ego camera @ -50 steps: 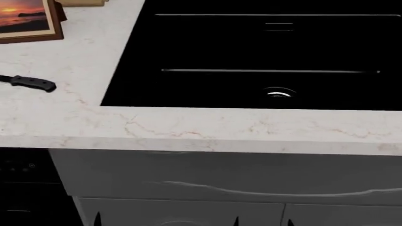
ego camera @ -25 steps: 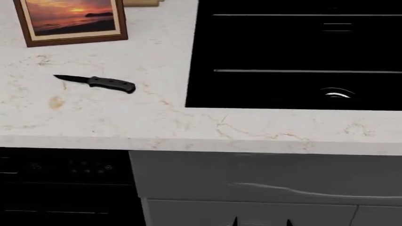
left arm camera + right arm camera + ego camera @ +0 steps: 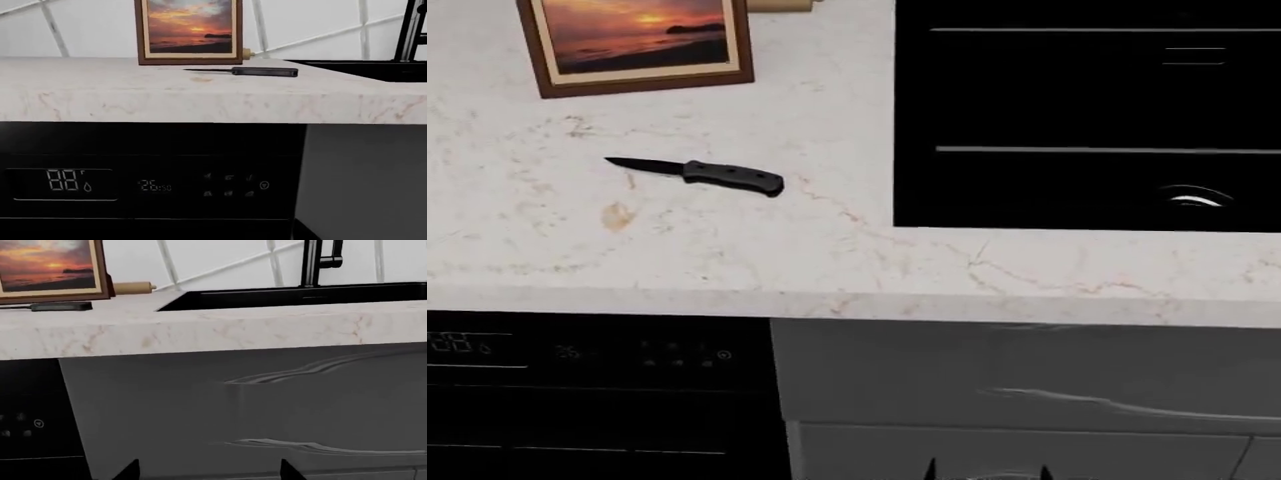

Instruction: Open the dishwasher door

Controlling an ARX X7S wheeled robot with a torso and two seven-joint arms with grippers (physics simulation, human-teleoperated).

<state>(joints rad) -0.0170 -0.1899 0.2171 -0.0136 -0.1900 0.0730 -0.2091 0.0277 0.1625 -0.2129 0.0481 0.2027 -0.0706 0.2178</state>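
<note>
The dishwasher door [image 3: 147, 190] is a glossy black panel under the counter, with a lit readout and small pale icons along its top strip. It is shut. It also shows at the lower left of the head view [image 3: 587, 400] and at the edge of the right wrist view [image 3: 30, 415]. My left gripper [image 3: 213, 236] faces the door's top strip. Only one dark fingertip [image 3: 301, 233] shows, far off centre against the grey front. My right gripper [image 3: 208, 472] is open and empty, facing the grey drawer front [image 3: 267, 390]. Its tips show in the head view [image 3: 986, 470].
A pale marble countertop [image 3: 694, 250] overhangs the door. On it lie a black knife [image 3: 714, 176] and a framed sunset picture [image 3: 641, 40]. A black sink [image 3: 1094, 130] is set in at the right, with a black faucet [image 3: 317, 262] behind it.
The head view has shifted left, so the knife, picture and sink slide right in it. More of the dishwasher door now shows at the lower left.
</note>
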